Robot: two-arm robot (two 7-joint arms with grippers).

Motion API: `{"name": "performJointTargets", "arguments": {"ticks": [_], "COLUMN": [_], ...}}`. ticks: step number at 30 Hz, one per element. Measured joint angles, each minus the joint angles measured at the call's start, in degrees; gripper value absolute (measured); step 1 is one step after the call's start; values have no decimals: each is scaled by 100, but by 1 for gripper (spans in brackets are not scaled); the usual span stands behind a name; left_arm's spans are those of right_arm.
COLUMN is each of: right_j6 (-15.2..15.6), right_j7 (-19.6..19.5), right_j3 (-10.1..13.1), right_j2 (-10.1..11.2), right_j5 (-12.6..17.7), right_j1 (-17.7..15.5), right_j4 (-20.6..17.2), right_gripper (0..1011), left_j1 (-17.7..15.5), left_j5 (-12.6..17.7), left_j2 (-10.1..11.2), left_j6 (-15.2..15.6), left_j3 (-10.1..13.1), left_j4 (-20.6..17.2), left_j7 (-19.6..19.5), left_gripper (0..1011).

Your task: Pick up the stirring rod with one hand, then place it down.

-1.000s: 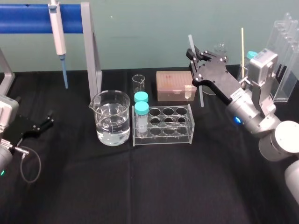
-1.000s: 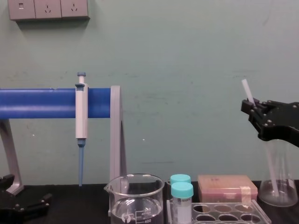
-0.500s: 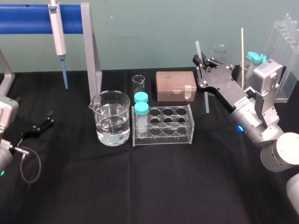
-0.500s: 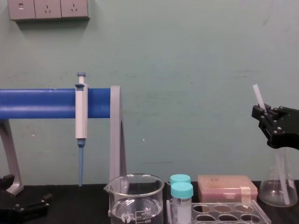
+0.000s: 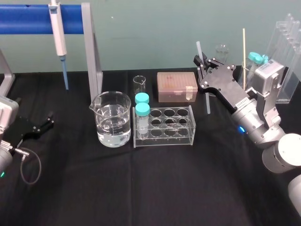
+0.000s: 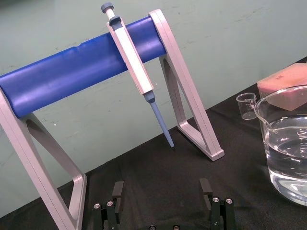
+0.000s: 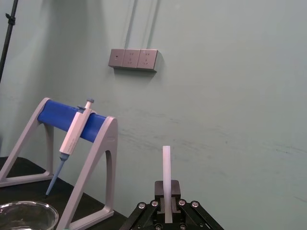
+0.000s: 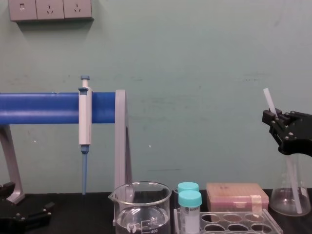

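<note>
Two grippers, right gripper jaws clamped on near-upright stirring rod, left gripper parked, jaws apart.

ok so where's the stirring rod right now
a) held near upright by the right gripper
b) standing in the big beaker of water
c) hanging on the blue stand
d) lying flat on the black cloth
a: the right gripper has its fingers shut on the stirring rod, which stands near upright with its top end poking above them. The left gripper is at the far left, open.
</note>
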Motion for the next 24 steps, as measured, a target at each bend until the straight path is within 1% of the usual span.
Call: {"name": "performJointTargets", "arguments": {"ticks": [24], "right_j6": [-9], "right_j7": [12], "right_j3": [-9], "right_j2": [6], "right_j5": [24], "right_j1": [9], "right_j4": [7], "right_gripper": [68], "left_j1": [0], "left_j5": [0], "left_j2": [0], "left_j6": [0], "left_j3": [0], "left_j4": [0], "left_j7": [0], "left_gripper": [1000]}}
